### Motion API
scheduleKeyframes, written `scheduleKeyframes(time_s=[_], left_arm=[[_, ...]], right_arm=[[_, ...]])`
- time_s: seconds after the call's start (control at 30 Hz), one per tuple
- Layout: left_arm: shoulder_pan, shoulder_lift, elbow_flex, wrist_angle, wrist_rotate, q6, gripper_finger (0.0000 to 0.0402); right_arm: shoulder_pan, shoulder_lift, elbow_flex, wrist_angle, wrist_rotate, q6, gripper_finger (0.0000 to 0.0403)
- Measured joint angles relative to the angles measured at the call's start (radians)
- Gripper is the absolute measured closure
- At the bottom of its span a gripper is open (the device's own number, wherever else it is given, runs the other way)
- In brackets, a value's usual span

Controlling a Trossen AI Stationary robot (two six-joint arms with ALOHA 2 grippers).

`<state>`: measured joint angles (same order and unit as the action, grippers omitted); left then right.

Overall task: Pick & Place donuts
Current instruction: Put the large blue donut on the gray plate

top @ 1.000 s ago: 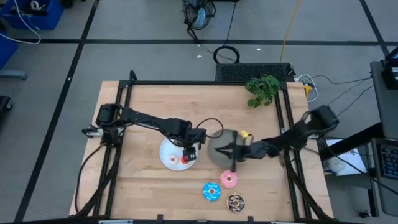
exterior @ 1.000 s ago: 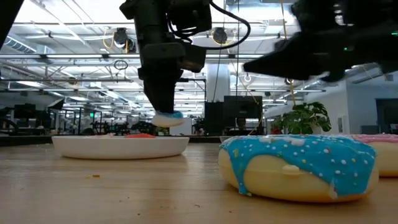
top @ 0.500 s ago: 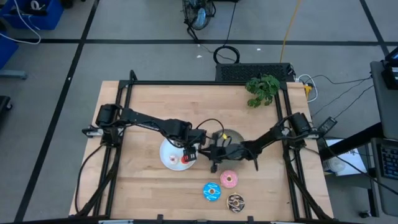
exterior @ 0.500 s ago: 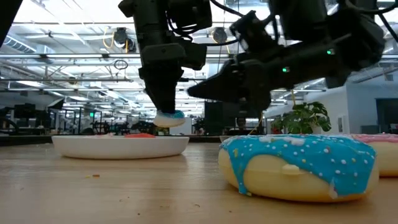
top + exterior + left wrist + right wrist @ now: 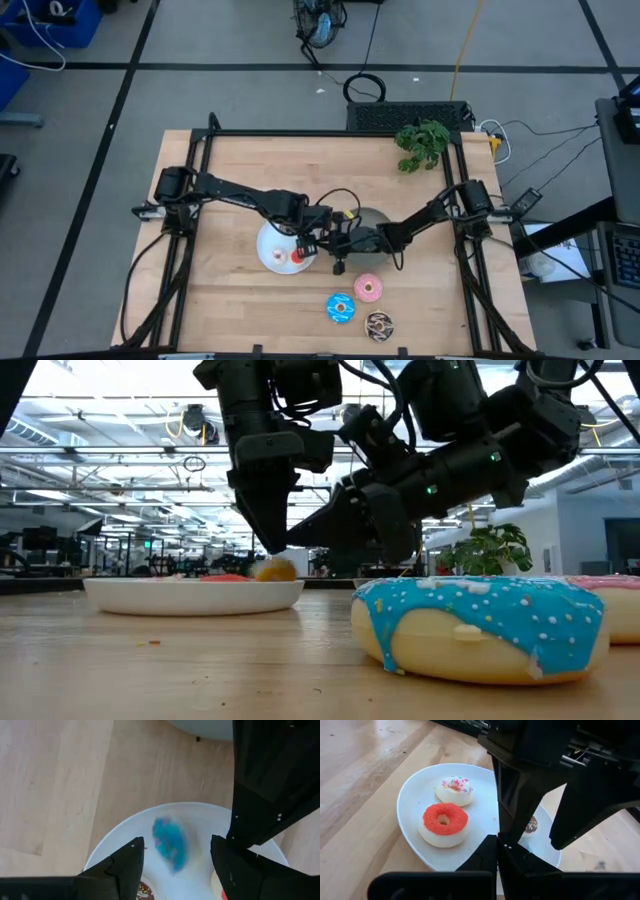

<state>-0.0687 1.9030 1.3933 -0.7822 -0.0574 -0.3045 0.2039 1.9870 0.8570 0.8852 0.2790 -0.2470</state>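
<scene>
Overhead: left pincer reaching across the worktop over the white plate, right pincer stretched in beside it. Low down: tiny donut just under the left tips. Left wrist: fingers apart, blurred blue donut between, over plate. Right wrist: red donut and white-pink donut on plate; can't tell its grip.

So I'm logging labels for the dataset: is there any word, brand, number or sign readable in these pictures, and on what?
None can be read.
The white plate, the red donut, the white-pink donut and the large blue donut carry no text.
The left hand and the right hand show no legible label.
Any signs in the room behind are too small to read.
</scene>
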Motion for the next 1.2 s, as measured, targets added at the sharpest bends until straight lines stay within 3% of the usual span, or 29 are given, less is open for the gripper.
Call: scheduleKeyframes(time_s=[0.23,0.57,0.7,0.9,1.1,1.2], left_arm=[[0.001,0.0,0.0,0.001,-0.005,0.002,0.0172],[-0.03,-0.085,0.0,-0.073,-0.035,0.004,0.0172],[-0.084,-0.235,0.0,-0.091,-0.085,0.023,0.0186],[-0.214,-0.551,-0.053,-0.085,-0.35,0.004,0.0271],[-0.317,-0.822,-0.343,-0.034,-0.385,0.013,0.0387],[-0.33,-0.982,-0.535,0.159,-0.405,0.092,0.0391]], right_arm=[[0.019,-0.029,-0.002,-0.008,0.008,-0.036,0.0403],[0.099,-0.276,-0.114,-0.087,0.014,-0.069,0.0403],[0.154,-0.466,-0.233,-0.092,0.047,-0.064,0.0403],[0.235,-0.789,-0.438,-0.087,0.064,-0.027,0.0403],[0.275,-1.027,-0.613,0.006,0.065,-0.016,0.0403],[0.276,-1.086,-0.668,0.064,0.065,-0.002,0.0403]])
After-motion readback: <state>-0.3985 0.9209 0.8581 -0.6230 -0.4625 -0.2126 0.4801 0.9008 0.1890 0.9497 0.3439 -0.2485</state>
